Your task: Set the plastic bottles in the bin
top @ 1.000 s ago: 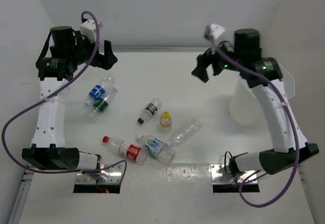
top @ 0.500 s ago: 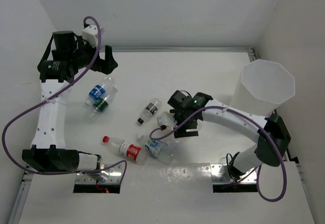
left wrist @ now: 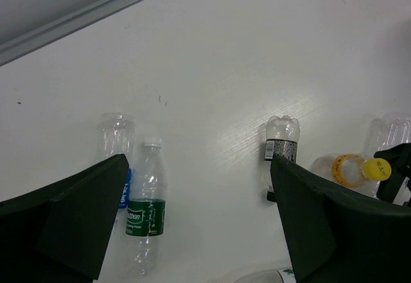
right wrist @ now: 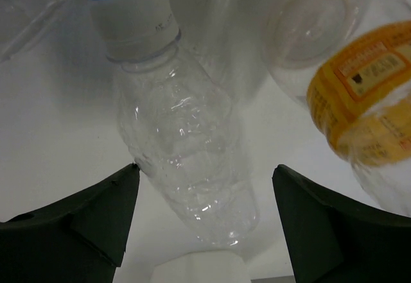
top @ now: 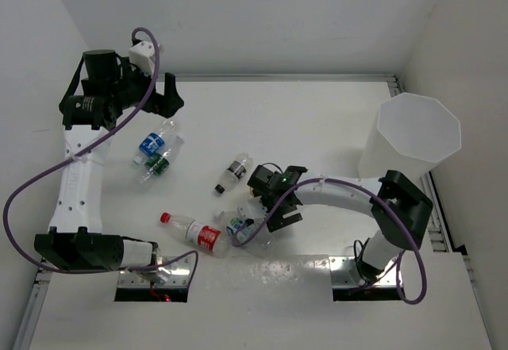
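Observation:
Several clear plastic bottles lie on the white table. A blue-label one (top: pixel 151 144) and a green-label one (top: pixel 161 162) lie at the left, a black-label one (top: pixel 234 171) in the middle, and a red-label one (top: pixel 198 235) and a teal-label one (top: pixel 240 226) near the front. My right gripper (top: pixel 267 207) is low over the middle cluster. It is open around a crushed clear bottle with a white cap (right wrist: pixel 183 148), with a yellow-orange bottle (right wrist: pixel 359 103) beside it. My left gripper (top: pixel 171 96) is open and empty, high above the left bottles (left wrist: pixel 146 212). The bin (top: pixel 377 163) stands at the right.
White walls close the table at the back and both sides, with a metal rail along the back edge (top: pixel 278 76). The right arm's link (top: pixel 341 194) stretches across between the bin and the bottle cluster. Two mounting plates (top: pixel 155 275) sit at the near edge.
My right arm has swung from high beside the bin down to the middle bottles, then a little further left and nearer, over the crushed bottle. The left arm has barely moved.

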`<state>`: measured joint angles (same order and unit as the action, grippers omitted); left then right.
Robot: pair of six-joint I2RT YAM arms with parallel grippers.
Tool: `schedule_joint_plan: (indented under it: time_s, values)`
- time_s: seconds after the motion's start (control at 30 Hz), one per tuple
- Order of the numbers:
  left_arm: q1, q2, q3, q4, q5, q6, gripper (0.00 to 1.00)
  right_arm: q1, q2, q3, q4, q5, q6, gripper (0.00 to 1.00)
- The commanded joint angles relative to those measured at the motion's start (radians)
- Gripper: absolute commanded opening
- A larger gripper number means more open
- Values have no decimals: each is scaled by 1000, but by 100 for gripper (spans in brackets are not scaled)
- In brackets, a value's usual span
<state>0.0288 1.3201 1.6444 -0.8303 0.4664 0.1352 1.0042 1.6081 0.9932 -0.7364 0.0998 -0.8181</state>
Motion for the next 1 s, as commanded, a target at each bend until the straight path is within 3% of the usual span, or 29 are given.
schedule_joint_plan:
  time_s: [0.0,0.17,0.3,0.4,0.5,0.57,0.6,0.7,0.73,0.83,0.97]
  values:
    - [10,-15,-11,13,3,17,100,28,53,2,42,58,-21,83]
    - [10,-15,-11,13,3,26,100,50,122,-19,61,92,-16,82]
    - [10,-24,-20,3,3,35,100,53,122,-28,80,94,-6,72]
    - [10,-24,-29,3,3,44,100,53,66,-15,36,68,22,42]
    - [10,-24,-29,3,12,53,100,24,-34,78,-4,34,92,35]
    - [10,-24,-29,3,21,53,100,-38,-136,139,-41,-67,199,32]
    - [10,-24,-29,3,21,53,100,-58,-155,244,-49,-130,226,30]
    - [-16,-33,-53,3,43,127,100,-173,-244,436,-64,-261,355,10]
    - [-26,-33,-63,3,54,151,100,-265,-260,473,-57,-303,378,2]
    - [-69,-70,-112,3,122,255,100,-404,-321,643,-31,-333,494,0]
    - [-229,-84,-156,3,103,346,100,-612,-370,783,73,-287,546,0]
